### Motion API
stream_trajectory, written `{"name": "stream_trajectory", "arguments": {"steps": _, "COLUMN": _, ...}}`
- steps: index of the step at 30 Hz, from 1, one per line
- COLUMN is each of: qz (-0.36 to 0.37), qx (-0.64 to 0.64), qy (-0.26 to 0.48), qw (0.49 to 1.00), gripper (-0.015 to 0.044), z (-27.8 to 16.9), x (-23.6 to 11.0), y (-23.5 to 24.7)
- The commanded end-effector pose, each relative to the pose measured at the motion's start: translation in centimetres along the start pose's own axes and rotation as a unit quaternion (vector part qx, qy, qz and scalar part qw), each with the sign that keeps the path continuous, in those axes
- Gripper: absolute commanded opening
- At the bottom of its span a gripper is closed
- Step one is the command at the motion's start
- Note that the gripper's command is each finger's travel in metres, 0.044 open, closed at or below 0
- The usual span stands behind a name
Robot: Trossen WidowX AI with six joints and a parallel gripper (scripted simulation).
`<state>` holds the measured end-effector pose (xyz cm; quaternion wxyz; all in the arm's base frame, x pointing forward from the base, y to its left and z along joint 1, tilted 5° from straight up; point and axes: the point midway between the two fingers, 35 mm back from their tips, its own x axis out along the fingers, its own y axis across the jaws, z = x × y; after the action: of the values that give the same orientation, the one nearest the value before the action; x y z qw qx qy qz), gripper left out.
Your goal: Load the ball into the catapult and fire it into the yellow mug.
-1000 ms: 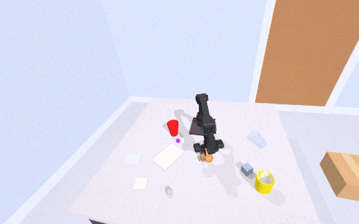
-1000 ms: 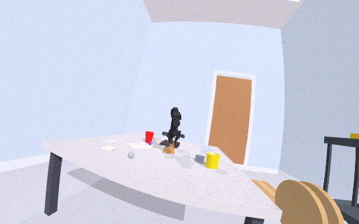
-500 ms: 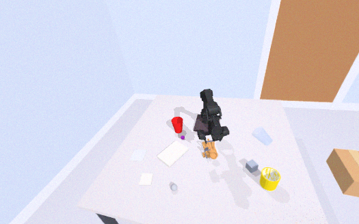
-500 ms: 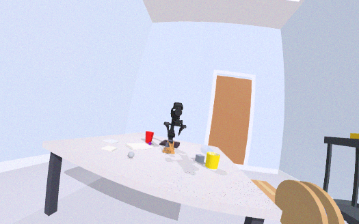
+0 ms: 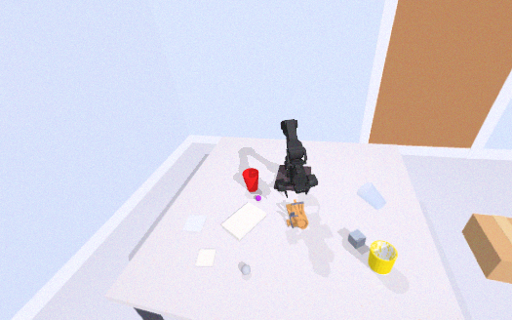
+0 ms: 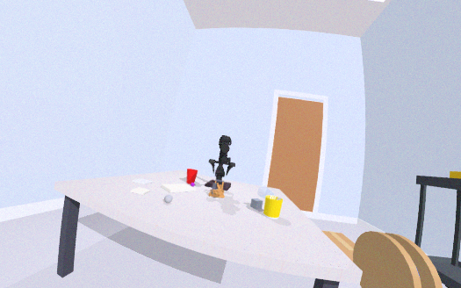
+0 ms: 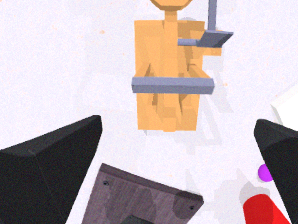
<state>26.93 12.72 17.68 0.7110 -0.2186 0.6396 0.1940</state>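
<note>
The orange catapult (image 5: pixel 295 218) (image 6: pixel 215 194) (image 7: pixel 170 52) stands in front of the arm's base, with a grey crossbar and a grey lever at its side. Its cup, at the top edge of the wrist view, is mostly cut off. A small purple ball (image 5: pixel 257 198) (image 6: pixel 192 184) (image 7: pixel 264 172) lies on the table beside the red cup, away from the catapult. The yellow mug (image 5: pixel 382 260) (image 6: pixel 273 207) stands upright at the front right. My gripper (image 5: pixel 296 194) (image 6: pixel 220 171) (image 7: pixel 180 124) is wide open and empty, raised near the catapult's arm-side end.
The red cup (image 5: pixel 251 180) (image 6: pixel 191 176) (image 7: pixel 260 210) stands left of the arm's base. A cream slab (image 5: pixel 244 220) (image 6: pixel 177 188) lies left of the catapult. A grey block (image 5: pixel 357 238) (image 6: pixel 256 204) stands beside the mug, on its catapult side. A grey sphere (image 5: pixel 246 269) (image 6: pixel 168 198) lies at the front left.
</note>
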Motion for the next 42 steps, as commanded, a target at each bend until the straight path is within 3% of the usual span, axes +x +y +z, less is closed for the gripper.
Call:
{"name": "stream_trajectory", "arguments": {"steps": 1, "qz": 0.001, "qx": -0.002, "qy": 0.003, "qw": 1.000, "gripper": 0.0440, "z": -3.2, "x": 1.4, "y": 0.2}}
{"name": "stream_trajectory", "arguments": {"steps": 6, "qz": 0.001, "qx": -0.002, "qy": 0.003, "qw": 1.000, "gripper": 0.0440, "z": -3.3, "x": 1.6, "y": 0.2}}
{"name": "stream_trajectory", "arguments": {"steps": 11, "qz": 0.001, "qx": -0.002, "qy": 0.003, "qw": 1.000, "gripper": 0.0440, "z": -3.4, "x": 5.9, "y": 0.2}}
{"name": "stream_trajectory", "arguments": {"steps": 42, "qz": 0.001, "qx": -0.002, "qy": 0.003, "qw": 1.000, "gripper": 0.0440, "z": -3.3, "x": 10.2, "y": 0.2}}
